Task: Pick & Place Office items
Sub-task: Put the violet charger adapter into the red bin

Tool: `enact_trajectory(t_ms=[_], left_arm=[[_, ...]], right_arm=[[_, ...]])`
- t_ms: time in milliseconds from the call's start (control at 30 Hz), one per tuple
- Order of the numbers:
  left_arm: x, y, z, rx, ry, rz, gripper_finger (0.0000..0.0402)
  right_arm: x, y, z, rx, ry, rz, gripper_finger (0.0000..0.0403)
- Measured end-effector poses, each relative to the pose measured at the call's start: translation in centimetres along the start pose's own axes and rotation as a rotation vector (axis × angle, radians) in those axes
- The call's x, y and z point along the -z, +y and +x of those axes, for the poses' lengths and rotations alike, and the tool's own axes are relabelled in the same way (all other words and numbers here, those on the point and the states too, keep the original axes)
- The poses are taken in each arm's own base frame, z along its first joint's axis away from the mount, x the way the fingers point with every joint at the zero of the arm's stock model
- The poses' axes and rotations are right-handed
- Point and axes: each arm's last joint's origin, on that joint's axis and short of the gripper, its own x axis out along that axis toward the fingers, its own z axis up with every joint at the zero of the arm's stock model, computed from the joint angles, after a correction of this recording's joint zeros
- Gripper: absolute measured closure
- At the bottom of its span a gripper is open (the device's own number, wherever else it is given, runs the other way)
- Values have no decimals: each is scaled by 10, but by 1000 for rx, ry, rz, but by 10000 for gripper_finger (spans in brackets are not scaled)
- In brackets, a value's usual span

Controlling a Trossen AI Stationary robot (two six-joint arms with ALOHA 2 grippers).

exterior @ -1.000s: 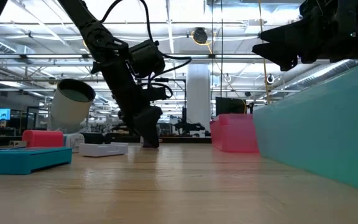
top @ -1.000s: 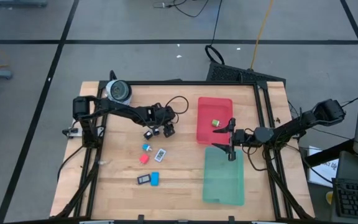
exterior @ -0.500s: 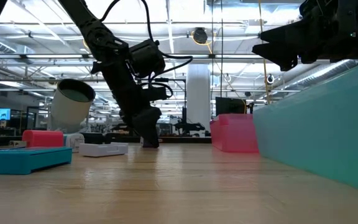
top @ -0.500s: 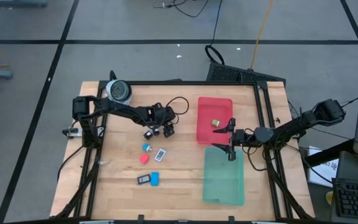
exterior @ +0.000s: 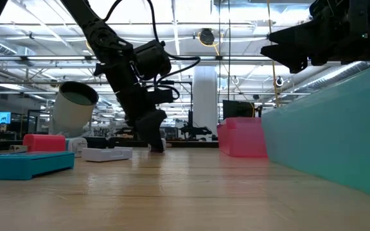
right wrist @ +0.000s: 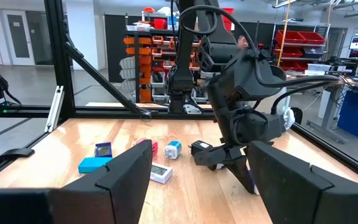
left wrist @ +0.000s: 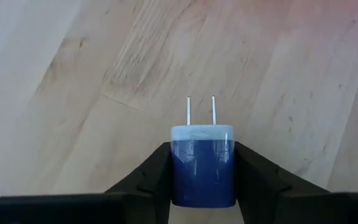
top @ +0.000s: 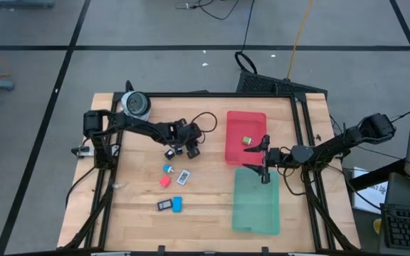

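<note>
A dark blue plug adapter [left wrist: 202,165] with a pale front and two metal prongs sits between the fingers of my left gripper [top: 189,148], which is shut on it at the table's far middle. Just nearer on the wood lie a black clip [top: 169,153], a small blue-and-white piece [top: 168,168], a white labelled tag [top: 184,176], a pink piece [top: 165,181], a dark block [top: 164,205] and a blue bar [top: 177,204]. My right gripper [top: 264,162] hangs open above the seam between the red and green trays, holding nothing. My left gripper pinches the adapter's two side faces [left wrist: 178,168] between its fingers [left wrist: 149,180], at the end away from the prongs. The fingers slant steeply down from the table's left. The prongs [left wrist: 201,111] point away from the gripper toward the wood; whether the adapter touches the table I cannot tell.
A red tray [top: 235,153] with one small piece [top: 248,141] in it lies right of centre, with a green tray [top: 256,210] nearer the front. A round grey roll [top: 135,104] stands at the far left corner. Black frame rails run along the table's edges.
My left gripper has shut its fingers on the blue adapter and has stayed where it was. The loose pieces on the table have not moved.
</note>
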Motion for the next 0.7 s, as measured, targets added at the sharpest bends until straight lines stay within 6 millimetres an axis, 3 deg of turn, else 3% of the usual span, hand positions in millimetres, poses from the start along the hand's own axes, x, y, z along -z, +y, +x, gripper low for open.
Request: enact_trajectory(t_ms=[167, 400, 567, 700], left_arm=[[-1, -9, -15, -63, -34, 104, 267], [-11, -32, -70, -213, -200, 313, 269], [-13, -51, -103, -221, -337, 397, 266], [-13, -68, -120, -233, -419, 477, 254]], right_arm=[[0, 0, 0, 0, 0, 0, 149], [0, 0, 0, 0, 5, 3, 149], [1, 0, 0, 4, 13, 25, 149], [4, -1, 0, 14, 36, 22, 149]])
